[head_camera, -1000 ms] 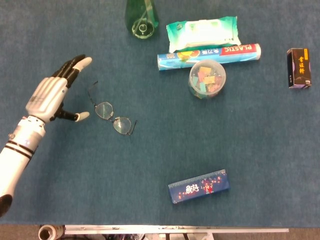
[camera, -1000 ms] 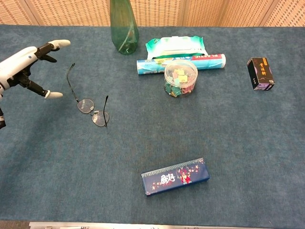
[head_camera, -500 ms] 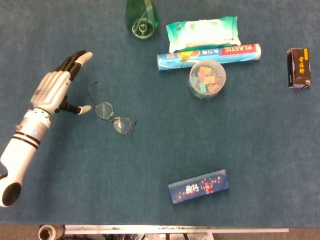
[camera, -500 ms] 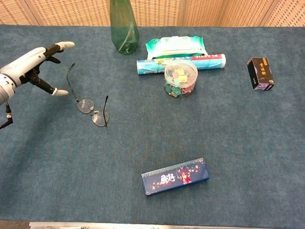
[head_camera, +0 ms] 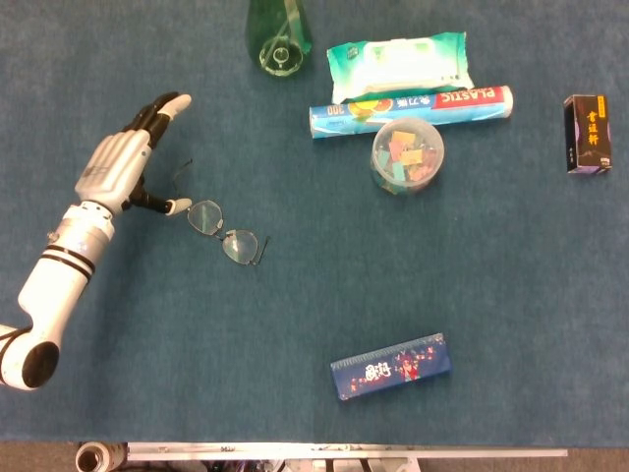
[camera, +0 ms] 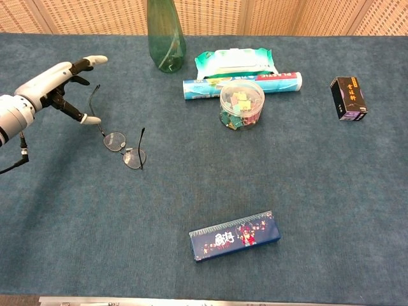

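I see the glasses [head_camera: 222, 231] lying on the blue cloth of the desk [head_camera: 295, 295] in its left half, temples unfolded, lenses facing up, one temple stretching toward the far edge. My left hand [head_camera: 123, 167] is just beside them on their left, fingers spread apart and holding nothing; the thumb tip sits right next to the nearer lens rim, though I cannot tell from either view whether it touches the frame. The other fingers [camera: 89, 62] point toward the far edge, above the long temple.

Along the far edge stands a green bottle [camera: 166, 35]. To its right lies a pack of wet wipes [head_camera: 398, 61], with a plastic wrap roll [head_camera: 413, 106] just in front of it and a clear tub of coloured clips [head_camera: 407, 154] touching that roll. A dark small box [head_camera: 588, 134] sits near the right edge. A blue pencil case [head_camera: 391, 366] lies near the front edge, well apart from everything else.
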